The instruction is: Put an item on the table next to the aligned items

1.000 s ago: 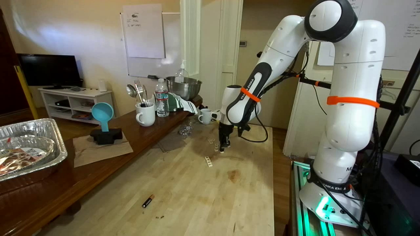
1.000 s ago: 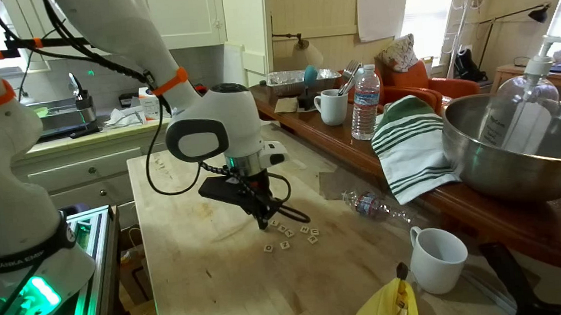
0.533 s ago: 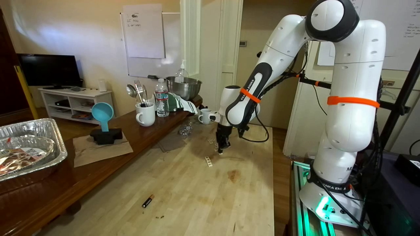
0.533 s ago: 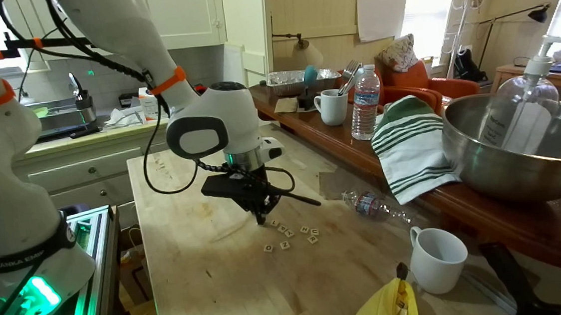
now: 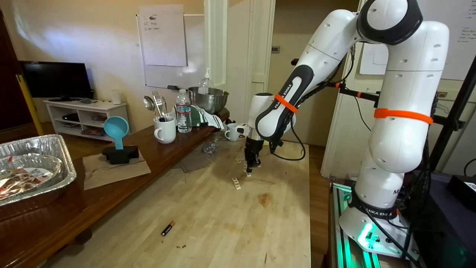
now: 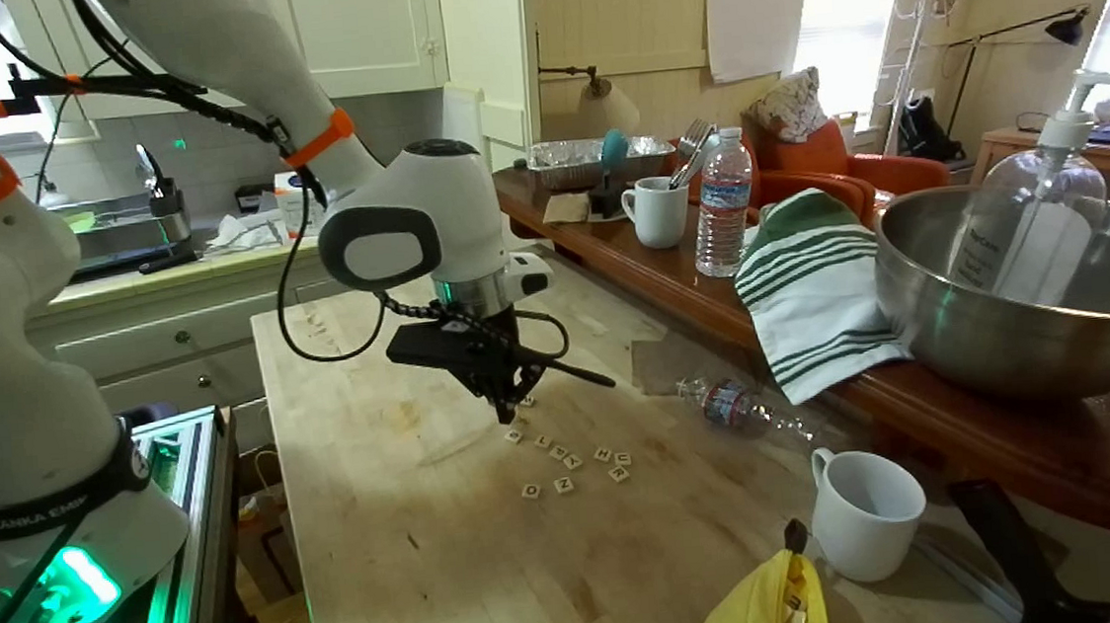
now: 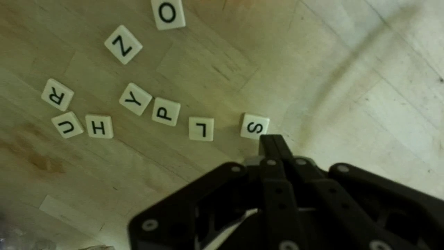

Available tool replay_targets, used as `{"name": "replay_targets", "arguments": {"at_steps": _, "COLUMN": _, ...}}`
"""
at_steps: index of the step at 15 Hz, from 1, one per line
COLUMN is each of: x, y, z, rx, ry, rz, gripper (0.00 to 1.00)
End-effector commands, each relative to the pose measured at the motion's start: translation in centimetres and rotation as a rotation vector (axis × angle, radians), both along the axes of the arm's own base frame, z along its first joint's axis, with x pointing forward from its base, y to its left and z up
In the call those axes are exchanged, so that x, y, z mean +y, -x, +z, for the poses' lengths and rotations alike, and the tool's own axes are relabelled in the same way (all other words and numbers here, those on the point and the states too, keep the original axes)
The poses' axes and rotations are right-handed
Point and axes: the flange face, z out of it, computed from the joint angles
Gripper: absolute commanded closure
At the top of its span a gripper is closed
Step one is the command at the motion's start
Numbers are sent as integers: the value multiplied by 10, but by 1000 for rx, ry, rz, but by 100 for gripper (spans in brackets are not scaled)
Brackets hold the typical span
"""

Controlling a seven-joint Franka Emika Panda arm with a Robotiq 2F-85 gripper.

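The pale wood table (image 5: 208,223) also shows in an exterior view (image 6: 437,578). The aligned items (image 5: 236,183) are a short row of small pale letter tiles; in an exterior view my gripper mostly hides them, with one tile (image 6: 526,402) showing behind it. The S tile (image 7: 255,125) lies flat on the table, a little apart from the L tile (image 7: 201,128); it also shows in both exterior views (image 5: 248,174) (image 6: 512,436). My gripper (image 7: 272,136) is shut with nothing between its fingers. Its tips (image 6: 506,416) are just above the S tile and cover its corner in the wrist view.
Loose tiles lie nearby, such as P (image 7: 166,111), Y (image 7: 135,99), Z (image 7: 123,44) and O (image 7: 168,14). A battery (image 5: 167,228), crumpled bottle (image 6: 736,406), white mug (image 6: 868,515) and yellow pouch (image 6: 762,612) are on the table. A brown counter (image 5: 156,152) runs alongside.
My gripper first shifted slightly toward the row, with a pale tile at its tips, then rose. The S tile now shows below it on the table, where the gripper hid that spot before.
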Motion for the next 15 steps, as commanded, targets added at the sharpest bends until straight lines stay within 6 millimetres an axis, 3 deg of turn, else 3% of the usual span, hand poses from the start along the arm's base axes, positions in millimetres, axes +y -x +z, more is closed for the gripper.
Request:
{"name": "replay_targets", "arguments": {"at_steps": 1, "x": 0, "y": 9, "z": 12, "rx": 13, "ry": -16, "rz": -135, "gripper": 100}}
{"name": "replay_targets", "arguments": {"at_steps": 11, "x": -11, "y": 2, "z": 0, "rx": -78, "ry": -88, "rz": -677, "gripper": 100}}
{"name": "replay_targets", "arguments": {"at_steps": 15, "x": -14, "y": 3, "z": -11, "rx": -90, "ry": -95, "rz": -799, "gripper": 100}}
